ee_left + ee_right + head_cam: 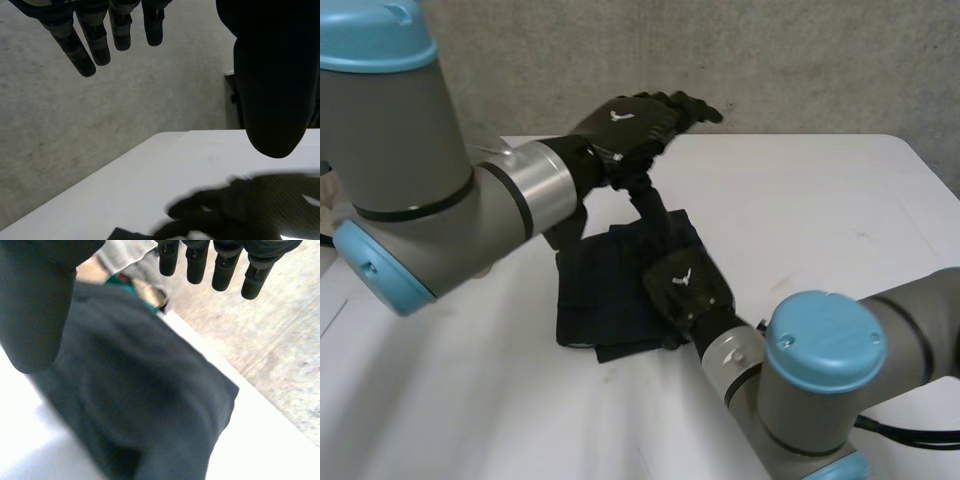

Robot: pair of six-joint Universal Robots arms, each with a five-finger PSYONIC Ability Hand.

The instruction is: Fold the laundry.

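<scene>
The dark cloth (600, 300) lies near the middle of the table (820, 220), doubled into a rough square with loose layers showing at its near edge. Your right hand (685, 285) sits over the side of the cloth nearest the right arm, fingers (222, 270) straight and spread, pinching nothing. Your left hand (635, 122) hangs above the table by the cloth's far edge, fingers (100, 45) straight and well apart from the thumb (272, 90), and it is empty.

The step looks like one more fold, or a smoothing of the stack. Lay your right palm flat to pin the layers. Bring the left hand down to the far edge and catch every layer together. Line the edges up before you let go, and go slowly, since loose layers may slide apart.

You cannot tell whether the right palm touches the cloth or hovers just over it. The dark strip (648, 195) under the left hand may be its thumb or lifted fabric. The blurred dark shape (225, 210) beneath the left palm is unclear, as is the kind of garment.
</scene>
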